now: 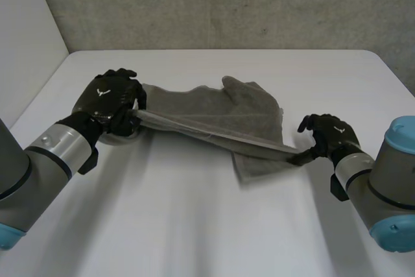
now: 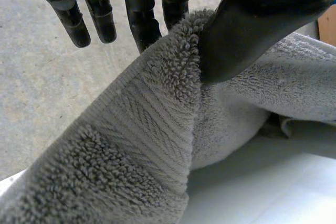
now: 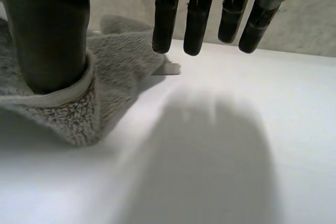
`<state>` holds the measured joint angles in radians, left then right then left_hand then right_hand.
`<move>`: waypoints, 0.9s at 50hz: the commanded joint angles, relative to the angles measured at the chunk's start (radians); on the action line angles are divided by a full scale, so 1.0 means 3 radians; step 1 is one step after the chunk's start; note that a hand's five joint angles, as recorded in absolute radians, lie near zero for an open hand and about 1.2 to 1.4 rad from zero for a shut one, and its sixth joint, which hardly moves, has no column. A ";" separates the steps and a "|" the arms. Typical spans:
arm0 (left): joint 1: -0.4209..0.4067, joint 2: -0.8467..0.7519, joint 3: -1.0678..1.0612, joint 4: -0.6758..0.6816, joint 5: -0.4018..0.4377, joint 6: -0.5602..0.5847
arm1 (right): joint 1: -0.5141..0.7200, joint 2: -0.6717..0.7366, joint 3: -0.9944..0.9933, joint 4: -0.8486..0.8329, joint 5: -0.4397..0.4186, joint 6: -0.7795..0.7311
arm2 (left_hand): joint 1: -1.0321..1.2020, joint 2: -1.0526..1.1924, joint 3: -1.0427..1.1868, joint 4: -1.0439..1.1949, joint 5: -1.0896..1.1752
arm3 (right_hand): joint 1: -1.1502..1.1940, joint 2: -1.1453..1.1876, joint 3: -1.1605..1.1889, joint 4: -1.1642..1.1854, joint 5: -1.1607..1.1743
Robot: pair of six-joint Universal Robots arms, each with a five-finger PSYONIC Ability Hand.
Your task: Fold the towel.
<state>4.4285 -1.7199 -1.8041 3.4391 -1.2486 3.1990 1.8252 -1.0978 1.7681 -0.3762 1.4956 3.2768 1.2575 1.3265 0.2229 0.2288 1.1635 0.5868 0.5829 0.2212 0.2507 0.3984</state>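
Observation:
A grey towel [image 1: 220,111] lies crumpled across the middle of the white table [image 1: 194,225], with one edge pulled into a taut line between my two hands. My left hand [image 1: 110,102] holds the towel's left end well above the table. In the left wrist view its thumb [image 2: 247,30] pinches the looped cloth [image 2: 147,145] against a finger. My right hand [image 1: 331,135] sits low at the towel's right end. In the right wrist view its thumb [image 3: 52,35] rests on the hemmed corner [image 3: 68,108], while its straight fingers [image 3: 197,14] hang clear of the cloth.
A grey wall runs behind the table's far edge, and a pale wall stands at the left. Bare white tabletop stretches in front of the towel and to the right of my right hand.

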 commanded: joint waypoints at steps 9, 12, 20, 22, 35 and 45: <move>-0.0020 0.0011 -0.0035 -0.0005 0.0005 -0.0110 | -0.0004 0.0029 -0.0013 -0.0065 -0.0005 0.0020 | 0.0463 0.0233 -0.0161 -0.0181 0.0194 | 0.0275 0.0288 -0.0156 -0.0254 0.0321; -0.0030 0.0011 -0.0035 -0.0005 0.0005 -0.0110 | 0.0001 0.0065 -0.0013 -0.0096 -0.0020 0.0025 | 0.0463 0.0233 -0.0161 -0.0181 0.0194 | 0.0490 0.0503 -0.0156 -0.0254 0.0536; -0.0056 0.0011 -0.0035 -0.0025 0.0010 -0.0110 | 0.0103 0.0146 -0.0044 -0.0081 -0.0051 0.0025 | 0.0463 0.0233 -0.0161 -0.0181 0.0194 | 0.0490 0.0503 -0.0156 -0.0254 0.0536; -0.0056 0.0011 -0.0035 -0.0025 0.0010 -0.0110 | 0.0118 0.0157 -0.0044 -0.0086 -0.0056 0.0025 | 0.0463 0.0233 -0.0161 -0.0181 0.0194 | 0.0966 0.0979 -0.0156 -0.0254 0.1012; -0.0005 0.0021 -0.0030 -0.0035 0.0010 -0.0105 | -0.0198 -0.0220 -0.0054 -0.0040 -0.0557 0.0056 | 0.0463 0.0233 -0.0161 -0.0181 0.0194 | 0.2698 0.2711 -0.0156 -0.0254 0.2745; -0.0005 0.0241 0.0031 -0.0301 0.0025 -0.0089 | -0.0434 -0.1173 -0.0407 0.0845 -0.1304 -0.0205 | 0.0463 0.0233 -0.0161 -0.0181 0.0194 | 0.2698 0.2711 -0.0156 -0.0254 0.2745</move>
<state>4.4274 -1.6908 -1.8073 3.4004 -1.2439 3.1701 1.7273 -1.3102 1.7186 -0.2897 1.2237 3.2686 1.2575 1.3265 0.2229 0.2288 1.1635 1.3204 1.3156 0.2212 0.2507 1.1512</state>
